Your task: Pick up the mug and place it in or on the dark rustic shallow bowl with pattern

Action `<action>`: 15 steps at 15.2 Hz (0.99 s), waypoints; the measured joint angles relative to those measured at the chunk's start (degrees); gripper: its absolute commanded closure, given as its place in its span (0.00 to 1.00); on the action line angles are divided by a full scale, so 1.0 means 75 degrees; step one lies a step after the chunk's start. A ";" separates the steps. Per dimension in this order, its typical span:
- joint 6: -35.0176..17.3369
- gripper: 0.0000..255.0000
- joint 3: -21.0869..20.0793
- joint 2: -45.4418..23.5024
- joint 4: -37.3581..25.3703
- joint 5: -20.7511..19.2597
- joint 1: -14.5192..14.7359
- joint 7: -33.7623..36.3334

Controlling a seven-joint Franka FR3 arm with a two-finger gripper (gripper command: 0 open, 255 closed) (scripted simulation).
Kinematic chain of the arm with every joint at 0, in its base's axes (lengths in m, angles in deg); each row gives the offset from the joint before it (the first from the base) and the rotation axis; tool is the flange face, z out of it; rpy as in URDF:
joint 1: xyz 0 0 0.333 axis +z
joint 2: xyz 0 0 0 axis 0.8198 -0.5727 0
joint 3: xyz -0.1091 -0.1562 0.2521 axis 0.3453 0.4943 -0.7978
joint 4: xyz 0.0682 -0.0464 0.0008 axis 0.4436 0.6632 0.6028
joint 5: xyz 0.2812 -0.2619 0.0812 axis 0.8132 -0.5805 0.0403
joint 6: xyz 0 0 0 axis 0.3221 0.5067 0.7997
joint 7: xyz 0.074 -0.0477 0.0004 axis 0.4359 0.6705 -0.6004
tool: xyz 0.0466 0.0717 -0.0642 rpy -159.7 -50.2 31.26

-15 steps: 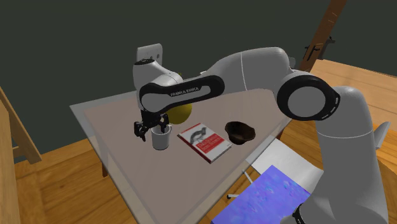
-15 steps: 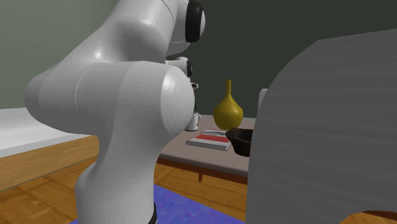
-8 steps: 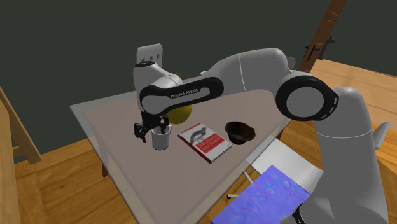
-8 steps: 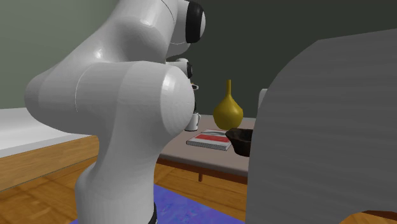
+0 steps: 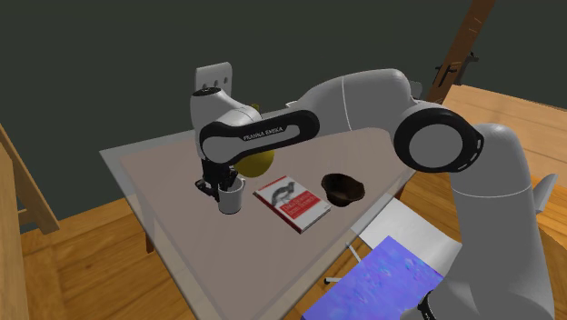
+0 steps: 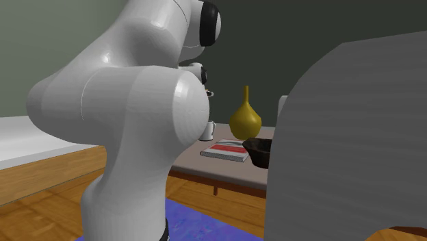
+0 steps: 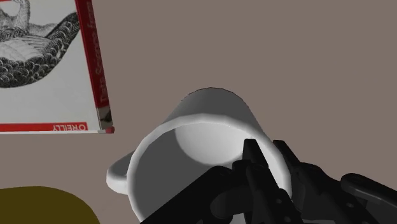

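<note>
Just clamped the gripper (image 5: 223, 186) onto the wall of the white mug (image 5: 230, 201), fingers (image 7: 252, 159) narrowed from the wider spread half a second back, with it still down on the table (image 5: 209, 255) beside the book (image 5: 291, 202), so probably time to lift toward the dark bowl (image 5: 343, 188).

We saw a plain white mug (image 7: 210, 127) against a flat grey-brown table (image 7: 286, 51). The book (image 7: 38, 70) had a white cover edged in red, with a black-and-white scaled engraving and white lettering on the red. The vase (image 6: 245, 120) was mustard yellow, the bowl (image 5: 343, 188) very dark brown, its pattern too faint for us to tell. The gripper (image 7: 264, 159) was all black, the rug (image 5: 391, 273) mottled blue and violet.
</note>
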 measured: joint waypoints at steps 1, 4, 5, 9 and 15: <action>0.0000 1.00 0.0000 0.0000 0.0000 0.0000 0.0000 0.0000; 0.0041 1.00 -0.0003 0.0015 -0.0025 0.0006 0.0000 -0.0006; 0.0097 1.00 -0.0007 0.0038 -0.0059 0.0015 -0.0003 -0.0017; 0.0401 1.00 -0.0033 0.0188 -0.0221 0.0062 -0.0009 -0.0059; 0.0919 1.00 -0.0065 0.0338 -0.0600 0.0121 0.0006 -0.0118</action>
